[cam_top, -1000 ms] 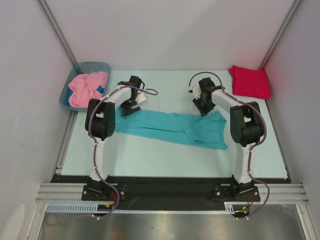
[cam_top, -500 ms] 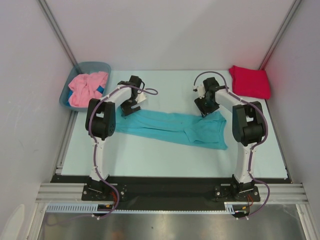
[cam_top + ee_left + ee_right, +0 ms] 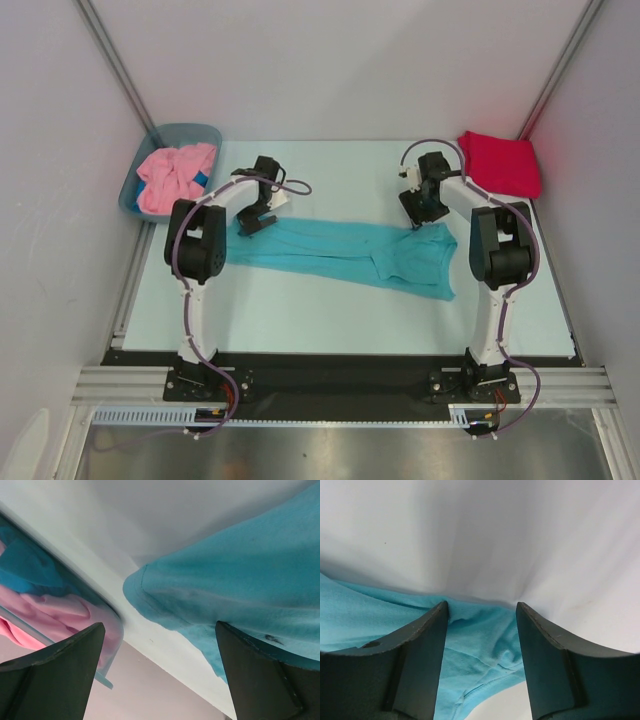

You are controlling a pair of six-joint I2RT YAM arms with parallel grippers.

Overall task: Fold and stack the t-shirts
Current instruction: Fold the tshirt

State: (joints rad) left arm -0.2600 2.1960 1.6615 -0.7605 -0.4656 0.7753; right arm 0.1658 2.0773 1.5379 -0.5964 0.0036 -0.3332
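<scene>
The turquoise shirt (image 3: 350,255) is lying in a long strip across the middle of the table (image 3: 330,305). At its far left end the left gripper (image 3: 248,226) is hanging with jaws wide apart, holding nothing. At its far right corner the right gripper (image 3: 416,220) is poising over the hem, jaws apart, cloth showing between them ungripped. Farther back, the pink shirt (image 3: 175,175) is lying crumpled in the tub (image 3: 214,132) on the left, and the red shirt (image 3: 500,163) is resting folded in the right corner.
</scene>
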